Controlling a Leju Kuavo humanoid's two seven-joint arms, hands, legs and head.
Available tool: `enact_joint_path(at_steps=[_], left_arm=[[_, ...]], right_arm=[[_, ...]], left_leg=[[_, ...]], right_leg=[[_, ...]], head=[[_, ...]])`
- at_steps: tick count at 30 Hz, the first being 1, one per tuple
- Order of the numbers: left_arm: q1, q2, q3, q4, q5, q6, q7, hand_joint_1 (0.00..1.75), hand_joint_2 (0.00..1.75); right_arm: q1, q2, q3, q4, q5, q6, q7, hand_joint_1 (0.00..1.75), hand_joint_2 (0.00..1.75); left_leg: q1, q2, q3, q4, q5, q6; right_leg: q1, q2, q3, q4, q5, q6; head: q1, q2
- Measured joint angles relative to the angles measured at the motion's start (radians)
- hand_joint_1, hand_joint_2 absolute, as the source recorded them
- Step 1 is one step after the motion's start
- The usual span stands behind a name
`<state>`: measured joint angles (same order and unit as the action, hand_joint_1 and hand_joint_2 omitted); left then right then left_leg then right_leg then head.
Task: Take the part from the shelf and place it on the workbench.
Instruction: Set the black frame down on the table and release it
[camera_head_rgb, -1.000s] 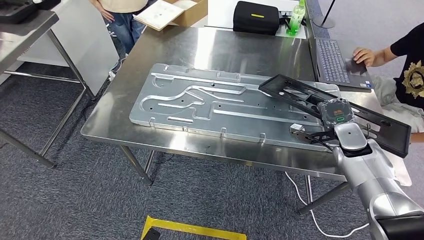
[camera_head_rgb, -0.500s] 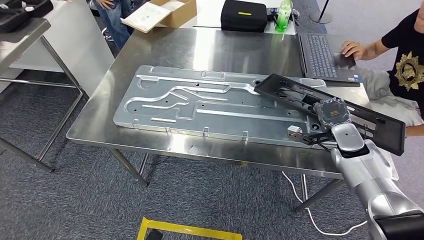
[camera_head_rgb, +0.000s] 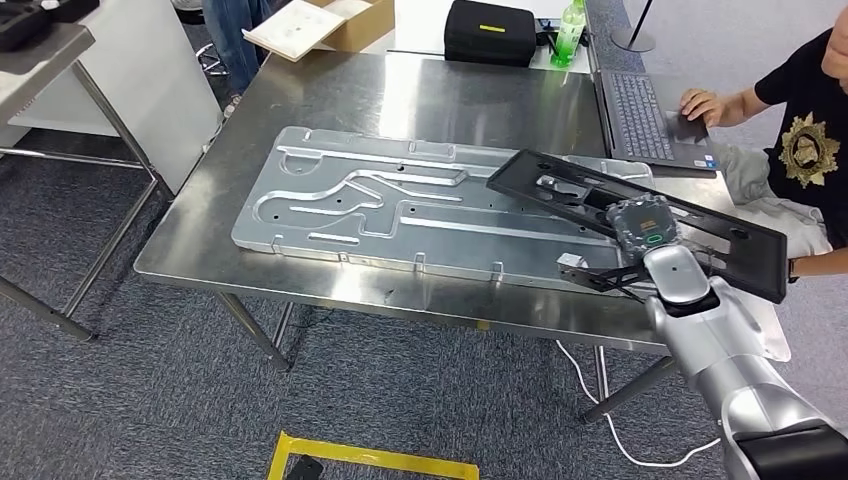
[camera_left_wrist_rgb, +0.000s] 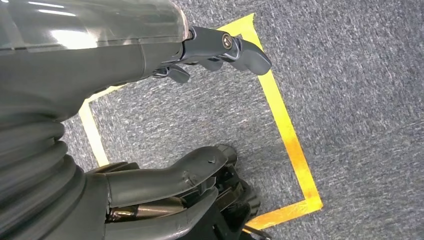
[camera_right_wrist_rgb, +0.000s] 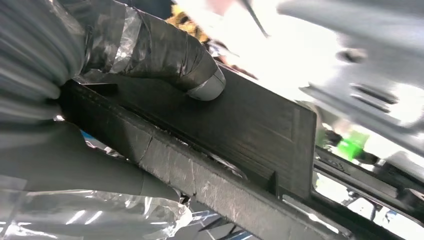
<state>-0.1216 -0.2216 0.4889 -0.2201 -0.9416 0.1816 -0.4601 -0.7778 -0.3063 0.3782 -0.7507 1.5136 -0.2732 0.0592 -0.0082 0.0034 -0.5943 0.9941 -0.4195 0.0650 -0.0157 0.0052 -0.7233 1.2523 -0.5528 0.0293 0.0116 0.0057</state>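
Workbench of steel carries a large aluminium plate; above its right end hangs the black part, long, flat, probably stiff and unwieldy; right hand clamps it mid-length, sensibly near balance; left hand hangs loose, fingers apart, holding nothing.

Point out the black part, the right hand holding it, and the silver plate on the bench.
black part (camera_head_rgb: 560, 190): head view, far end of frame.
right hand (camera_head_rgb: 640, 228): head view, back of hand.
silver plate (camera_head_rgb: 330, 190): head view, grooved face.

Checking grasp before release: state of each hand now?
Left hand: open, holding nothing, hanging over the floor.
Right hand: holding the black part above the table.
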Motion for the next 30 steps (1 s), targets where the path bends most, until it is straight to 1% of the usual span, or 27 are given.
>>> enact_joint_path(at_steps=[1,2,3,4,5,6,7,8,9,10,11,12,13,14,15,16,17,18,20,21,22,23,24,26,27,28,30], left_arm=[[0.0,0.0,0.0,0.0,0.0,0.0,0.0,0.0,1.75],[0.001,0.0,-0.001,0.0,-0.001,0.0,0.001,0.0,1.75],[0.001,0.0,-0.002,0.0,-0.002,0.0,0.001,0.0,1.75],[0.001,0.0,-0.004,0.0,-0.003,0.0,0.001,0.0,1.75],[0.0,0.0,-0.005,0.0,-0.006,0.0,0.002,0.0,1.75],[0.0,0.0,-0.006,0.0,-0.008,0.0,0.002,0.0,1.75],[-0.001,0.001,-0.006,0.0,-0.01,0.0,0.002,0.0,1.75],[-0.002,0.001,-0.007,0.0,-0.011,0.0,0.002,0.0,1.75],[-0.002,0.001,-0.007,0.0,-0.012,0.0,0.002,0.0,1.75],[-0.002,0.001,-0.007,0.0,-0.012,0.001,0.002,0.0,1.75],[-0.002,0.001,-0.008,0.0,-0.012,0.001,0.002,0.0,1.75],[-0.003,0.0,-0.008,0.0,-0.012,0.002,0.002,0.0,1.75],[-0.003,0.0,-0.009,0.0,-0.012,0.002,0.002,0.0,1.75],[-0.003,0.0,-0.009,0.0,-0.013,0.003,0.002,0.0,1.75],[-0.002,0.0,-0.009,0.0,-0.013,0.004,0.002,0.0,1.75],[-0.001,0.0,-0.01,0.0,-0.013,0.005,0.003,0.0,1.75],[0.0,0.0,-0.01,0.0,-0.014,0.006,0.003,0.0,1.75],[0.0,0.0,-0.01,0.0,-0.014,0.007,0.003,0.0,1.75],[-0.001,0.0,-0.01,0.0,-0.014,0.008,0.004,0.0,1.75],[-0.001,0.0,-0.01,0.0,-0.014,0.008,0.004,0.0,1.75],[-0.002,0.0,-0.01,0.0,-0.014,0.008,0.005,0.0,1.75],[-0.002,0.0,-0.011,0.0,-0.014,0.009,0.005,0.0,1.75],[-0.001,0.0,-0.011,0.0,-0.014,0.01,0.007,0.0,1.75],[-0.001,-0.001,-0.012,0.0,-0.014,0.012,0.01,0.0,1.75],[-0.001,-0.002,-0.012,0.0,-0.014,0.013,0.011,0.0,1.75],[-0.003,-0.003,-0.012,0.0,-0.014,0.014,0.013,0.0,1.75],[-0.003,-0.004,-0.013,0.0,-0.014,0.014,0.014,0.0,1.75]], right_arm=[[0.007,0.006,0.004,-0.004,0.0,0.001,0.002,1.75,1.75],[0.012,0.012,0.008,-0.008,0.0,0.002,0.002,1.75,1.75],[0.015,0.017,0.01,-0.012,0.001,0.004,0.003,1.75,1.75],[0.016,0.021,0.012,-0.015,0.002,0.006,0.003,1.75,1.75],[0.012,0.027,0.015,-0.018,0.003,0.009,0.003,1.75,1.75],[0.008,0.033,0.017,-0.02,0.004,0.013,0.003,1.75,1.75],[0.003,0.041,0.02,-0.022,0.007,0.018,0.003,1.75,1.75],[-0.001,0.05,0.023,-0.022,0.01,0.022,0.003,1.75,1.75],[-0.005,0.058,0.027,-0.022,0.012,0.025,0.003,1.75,1.75],[-0.009,0.067,0.031,-0.022,0.014,0.026,0.004,1.75,1.75],[-0.015,0.075,0.035,-0.022,0.015,0.026,0.004,1.75,1.75],[-0.022,0.083,0.039,-0.022,0.015,0.026,0.005,1.75,1.75],[-0.029,0.092,0.043,-0.022,0.016,0.026,0.006,1.75,1.75],[-0.034,0.1,0.048,-0.022,0.016,0.027,0.007,1.75,1.75],[-0.038,0.107,0.052,-0.022,0.016,0.028,0.008,1.75,1.75],[-0.04,0.113,0.057,-0.022,0.016,0.03,0.008,1.75,1.75],[-0.04,0.119,0.062,-0.022,0.016,0.032,0.008,1.75,1.75],[-0.041,0.123,0.066,-0.022,0.016,0.034,0.008,1.75,1.75],[-0.045,0.132,0.072,-0.023,0.017,0.036,0.008,1.75,1.75],[-0.048,0.136,0.075,-0.024,0.017,0.036,0.008,1.75,1.75],[-0.05,0.138,0.078,-0.025,0.017,0.036,0.008,1.75,1.75],[-0.052,0.14,0.081,-0.025,0.017,0.036,0.008,1.75,1.75],[-0.053,0.14,0.085,-0.025,0.017,0.036,0.008,1.75,1.75],[-0.053,0.142,0.093,-0.029,0.017,0.036,0.007,1.75,1.75],[-0.054,0.143,0.096,-0.032,0.017,0.035,0.006,1.75,1.75],[-0.055,0.143,0.098,-0.035,0.017,0.035,0.005,1.75,1.75],[-0.054,0.144,0.102,-0.036,0.017,0.032,0.001,1.75,1.75]], left_leg=[[0.001,0.0,0.0,0.001,0.0,-0.001],[0.002,0.0,0.0,0.002,-0.001,-0.002],[0.005,-0.001,0.0,0.006,-0.004,-0.005],[0.007,-0.001,-0.001,0.012,-0.008,-0.011],[0.007,-0.002,-0.004,0.02,-0.013,-0.019],[0.006,-0.002,-0.008,0.028,-0.017,-0.026],[0.005,-0.001,-0.011,0.034,-0.021,-0.033],[0.004,-0.001,-0.013,0.036,-0.022,-0.038],[0.005,0.001,-0.013,0.037,-0.022,-0.043],[0.007,0.002,-0.015,0.04,-0.025,-0.048],[0.009,0.002,-0.02,0.052,-0.035,-0.052],[0.011,0.002,-0.033,0.081,-0.054,-0.057],[0.012,0.002,-0.055,0.129,-0.082,-0.06],[0.012,0.001,-0.086,0.195,-0.114,-0.061],[0.012,0.001,-0.117,0.26,-0.139,-0.061],[0.012,0.001,-0.141,0.307,-0.15,-0.06],[0.012,0.001,-0.151,0.32,-0.144,-0.058],[0.012,0.001,-0.139,0.291,-0.117,-0.054],[0.009,-0.001,-0.083,0.166,-0.049,-0.043],[0.006,-0.001,-0.055,0.105,-0.028,-0.039],[0.004,-0.002,-0.038,0.068,-0.019,-0.037],[0.001,-0.003,-0.031,0.051,-0.02,-0.036],[0.0,-0.003,-0.028,0.045,-0.019,-0.034],[0.004,-0.003,-0.023,0.031,-0.011,-0.025],[0.006,-0.002,-0.02,0.024,-0.006,-0.019],[0.007,-0.002,-0.017,0.018,-0.003,-0.014],[0.005,-0.002,-0.016,0.017,-0.002,-0.009]], right_leg=[[-0.005,-0.001,-0.015,0.032,-0.004,0.005],[-0.011,-0.002,-0.014,0.028,0.01,0.011],[-0.017,-0.004,0.006,-0.012,0.04,0.016],[-0.023,-0.007,0.037,-0.076,0.073,0.023],[-0.023,-0.009,0.067,-0.135,0.094,0.026],[-0.023,-0.01,0.088,-0.178,0.105,0.024],[-0.02,-0.01,0.097,-0.199,0.106,0.018],[-0.017,-0.007,0.097,-0.201,0.102,0.01],[-0.016,-0.005,0.095,-0.2,0.103,-0.001],[-0.016,-0.005,0.095,-0.201,0.104,-0.008],[-0.015,-0.004,0.095,-0.202,0.105,-0.016],[-0.015,-0.004,0.096,-0.204,0.106,-0.023],[-0.013,-0.004,0.096,-0.205,0.107,-0.029],[-0.011,-0.004,0.096,-0.205,0.107,-0.033],[-0.008,-0.004,0.096,-0.205,0.106,-0.036],[-0.004,-0.004,0.097,-0.204,0.106,-0.038],[-0.001,-0.004,0.097,-0.204,0.105,-0.039],[0.001,-0.003,0.098,-0.203,0.104,-0.04],[0.003,-0.001,0.099,-0.202,0.103,-0.039],[0.005,0.0,0.098,-0.201,0.102,-0.038],[0.006,0.001,0.097,-0.201,0.102,-0.034],[0.006,0.001,0.096,-0.202,0.103,-0.031],[0.006,0.001,0.096,-0.204,0.104,-0.026],[0.004,0.0,0.094,-0.2,0.098,-0.017],[0.003,0.0,0.085,-0.179,0.082,-0.013],[0.003,0.0,0.067,-0.139,0.057,-0.01],[0.002,0.0,0.013,-0.022,0.001,-0.005]], head=[[0.0,0.0],[0.0,0.0],[0.0,0.0],[0.0,0.0],[0.0,0.0],[0.0,0.0],[-0.001,0.0],[-0.001,0.0],[-0.002,0.0],[-0.002,0.0],[-0.002,0.0],[-0.002,0.0],[-0.002,0.0],[-0.002,0.0],[-0.002,0.0],[-0.002,0.0],[-0.002,0.0],[-0.002,0.0],[-0.002,0.0],[-0.002,0.0],[-0.002,0.0],[-0.002,0.0],[-0.002,0.0],[-0.002,0.0],[-0.002,0.0],[-0.002,0.0],[-0.002,0.0]])
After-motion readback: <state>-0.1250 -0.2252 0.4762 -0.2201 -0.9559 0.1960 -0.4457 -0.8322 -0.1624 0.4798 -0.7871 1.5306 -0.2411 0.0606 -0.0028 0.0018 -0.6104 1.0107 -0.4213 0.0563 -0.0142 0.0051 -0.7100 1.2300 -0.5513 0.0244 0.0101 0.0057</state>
